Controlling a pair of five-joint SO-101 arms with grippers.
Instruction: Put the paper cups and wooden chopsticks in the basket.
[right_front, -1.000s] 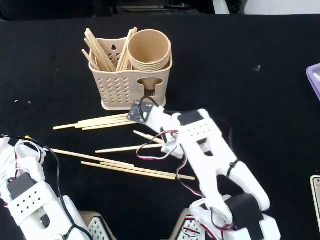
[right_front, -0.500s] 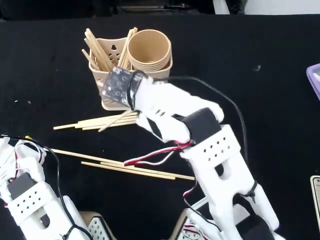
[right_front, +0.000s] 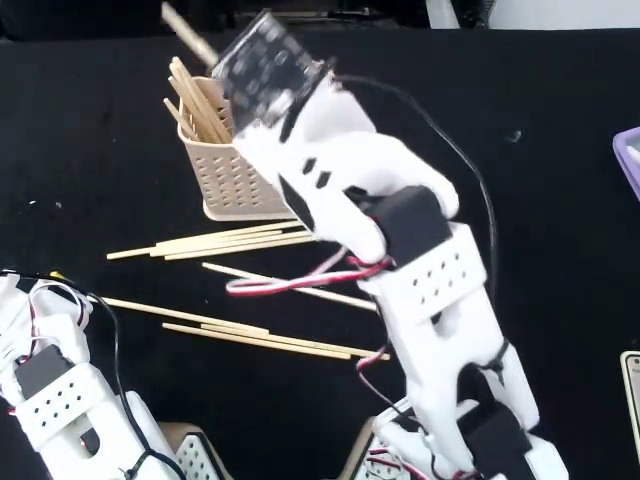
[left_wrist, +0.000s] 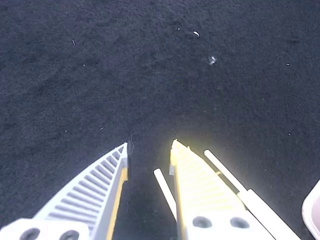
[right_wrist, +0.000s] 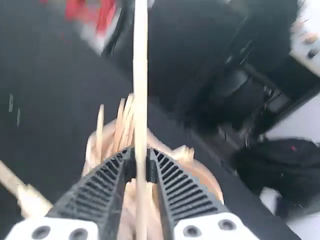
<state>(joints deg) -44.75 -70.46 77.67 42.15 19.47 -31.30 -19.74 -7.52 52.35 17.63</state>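
Note:
My right gripper (right_wrist: 141, 155) is shut on a wooden chopstick (right_wrist: 140, 75) and holds it upright above the beige basket (right_wrist: 107, 145). In the high view the right arm (right_front: 340, 170) covers the basket's right half and the paper cups; the held chopstick's tip (right_front: 190, 35) sticks out past the wrist. The basket (right_front: 225, 170) holds several chopsticks (right_front: 195, 105). Loose chopsticks lie on the black table in a bundle (right_front: 210, 243), singly (right_front: 250, 274) and as a long pair (right_front: 230, 335). My left gripper (left_wrist: 150, 147) is open over bare black cloth at the front left.
The left arm (right_front: 50, 385) sits at the front left corner. A purple container (right_front: 630, 155) pokes in at the right edge. Red and white wires (right_front: 290, 283) hang from the right arm above the loose chopsticks.
The right arm rose from the table with a chopstick in its gripper and swung up over the basket, now covering the cups. The left arm stayed still.

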